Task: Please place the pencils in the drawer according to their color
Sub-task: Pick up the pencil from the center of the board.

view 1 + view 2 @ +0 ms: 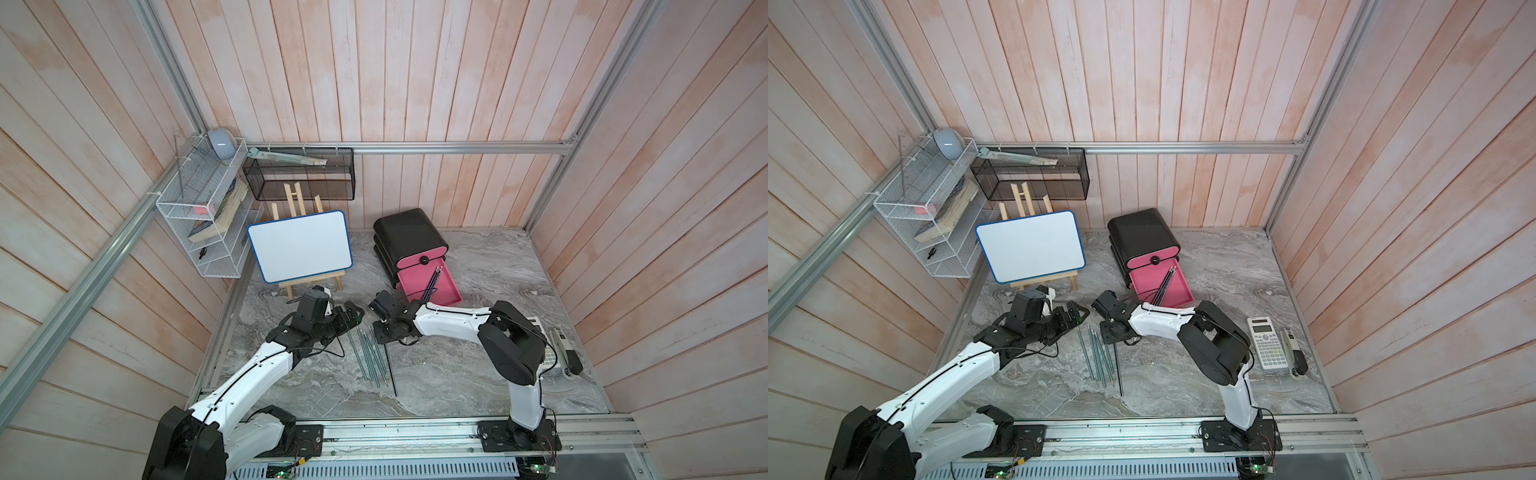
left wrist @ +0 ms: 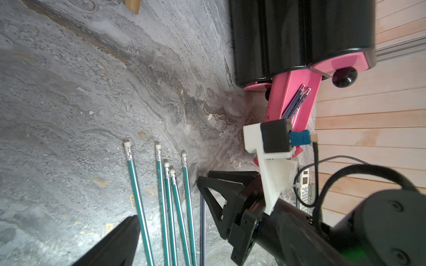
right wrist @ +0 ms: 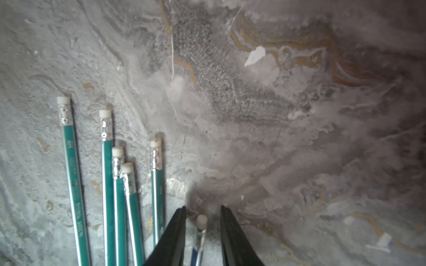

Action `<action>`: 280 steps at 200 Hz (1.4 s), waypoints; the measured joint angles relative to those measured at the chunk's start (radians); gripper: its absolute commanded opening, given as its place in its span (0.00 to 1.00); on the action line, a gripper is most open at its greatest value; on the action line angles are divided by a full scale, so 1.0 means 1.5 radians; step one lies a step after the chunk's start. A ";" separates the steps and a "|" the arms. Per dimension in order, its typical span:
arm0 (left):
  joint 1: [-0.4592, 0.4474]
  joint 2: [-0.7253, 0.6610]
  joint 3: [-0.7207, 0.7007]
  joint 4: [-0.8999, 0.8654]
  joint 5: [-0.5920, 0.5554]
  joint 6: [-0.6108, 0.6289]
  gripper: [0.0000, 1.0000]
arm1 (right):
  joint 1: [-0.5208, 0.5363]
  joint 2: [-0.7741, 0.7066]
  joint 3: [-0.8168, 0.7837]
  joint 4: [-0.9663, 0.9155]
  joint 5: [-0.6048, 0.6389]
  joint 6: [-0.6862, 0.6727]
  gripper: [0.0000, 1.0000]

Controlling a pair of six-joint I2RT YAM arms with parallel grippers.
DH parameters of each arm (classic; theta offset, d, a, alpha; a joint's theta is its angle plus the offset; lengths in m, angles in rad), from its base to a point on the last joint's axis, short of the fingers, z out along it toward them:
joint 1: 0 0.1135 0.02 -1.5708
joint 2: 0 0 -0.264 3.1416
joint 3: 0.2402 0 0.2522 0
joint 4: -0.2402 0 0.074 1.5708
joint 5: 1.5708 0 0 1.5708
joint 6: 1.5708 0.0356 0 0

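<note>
**Right arm poised over the lone dark pencil**

I have the right gripper (image 3: 202, 208) low over the grey marble tabletop (image 3: 253, 115). Its jaws are partly open and straddle the eraser end of the dark, silver-ferruled pencil (image 3: 201, 224) without touching it. Teal-green pencils (image 3: 107, 184) lie just beside. The left gripper (image 1: 353, 313) hangs open and empty. Next, I judge: close, lift, and carry to the pulled-out pink tray (image 1: 446, 293) of the black rounded drawer cabinet (image 1: 409, 237).

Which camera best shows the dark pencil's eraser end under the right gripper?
Right wrist: the dark pencil lies close up, eraser end between the open fingers of the right gripper, untouched. Left wrist shows only part of its shaft; both top views show a thin shaft, eraser end hidden.
</note>
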 measured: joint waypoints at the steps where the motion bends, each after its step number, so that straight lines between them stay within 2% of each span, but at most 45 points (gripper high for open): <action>1: 0.000 0.000 0.000 0.000 0.000 0.000 1.00 | 0.000 0.000 0.000 0.000 0.000 0.000 0.30; 44: 0.001 -0.001 -0.001 0.006 0.001 0.000 1.00 | 0.005 0.009 0.014 -0.010 0.013 -0.010 0.26; 112: 0.001 -0.007 -0.002 0.011 0.003 0.000 1.00 | 0.036 0.021 0.028 -0.038 0.078 -0.035 0.23; 141: 0.001 -0.008 -0.002 0.014 0.003 0.000 1.00 | 0.038 0.022 0.028 -0.036 0.083 -0.035 0.15; 170: 0.001 -0.011 -0.004 0.014 0.003 -0.001 1.00 | 0.040 0.022 0.028 -0.035 0.087 -0.035 0.00; 237: 0.002 -0.011 -0.004 0.013 0.006 0.000 1.00 | 0.039 0.019 0.026 -0.031 0.092 -0.034 0.00; 280: 0.002 -0.007 -0.004 0.014 0.022 0.003 1.00 | 0.019 -0.024 -0.018 -0.035 0.085 -0.026 0.00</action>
